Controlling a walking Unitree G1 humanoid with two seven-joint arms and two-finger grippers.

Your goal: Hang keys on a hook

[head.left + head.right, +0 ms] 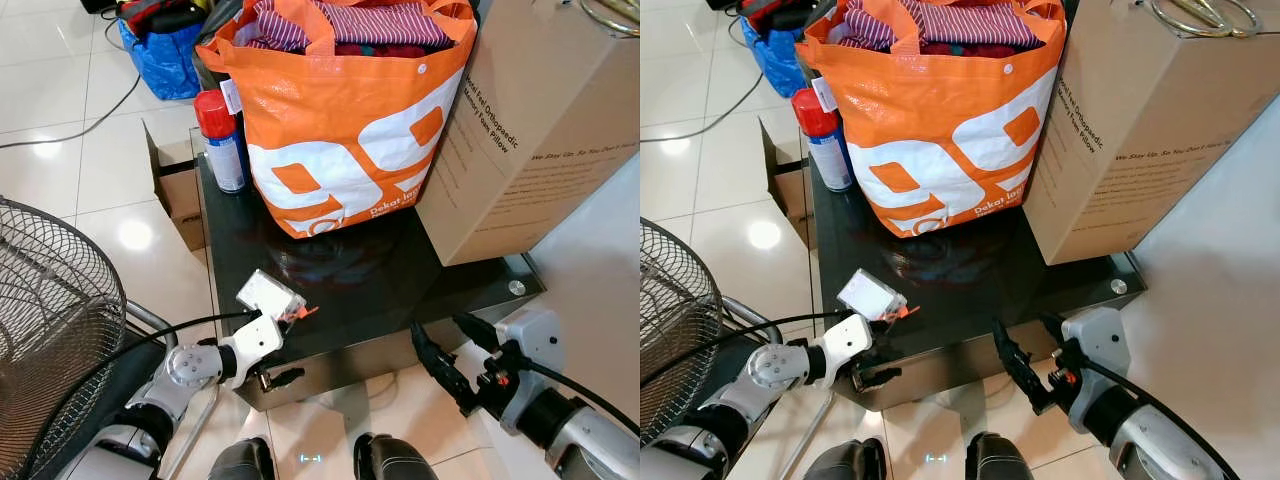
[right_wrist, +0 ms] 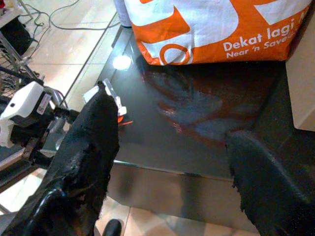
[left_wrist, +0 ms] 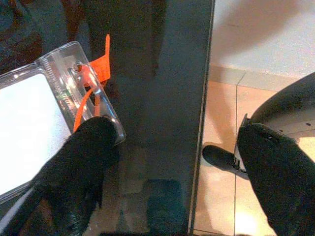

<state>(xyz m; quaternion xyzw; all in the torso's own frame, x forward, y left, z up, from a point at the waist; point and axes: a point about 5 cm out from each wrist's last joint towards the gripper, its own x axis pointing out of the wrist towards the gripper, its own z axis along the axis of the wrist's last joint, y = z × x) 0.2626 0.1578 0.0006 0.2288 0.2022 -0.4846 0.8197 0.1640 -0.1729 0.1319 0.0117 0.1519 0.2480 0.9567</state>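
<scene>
A clear plastic holder with a white card inside and an orange strap lies near the front left corner of the black glass table. No key can be made out on it. My left gripper is open at that corner. One fingertip rests on the holder's near edge, and the other hangs past the table's edge over the floor. My right gripper is open and holds nothing, raised in front of the table's front edge, to the right of the holder.
An orange shopping bag full of clothes, a large cardboard box and a red-capped spray can stand at the back of the table. A wire fan is at my left. A small open carton sits on the floor.
</scene>
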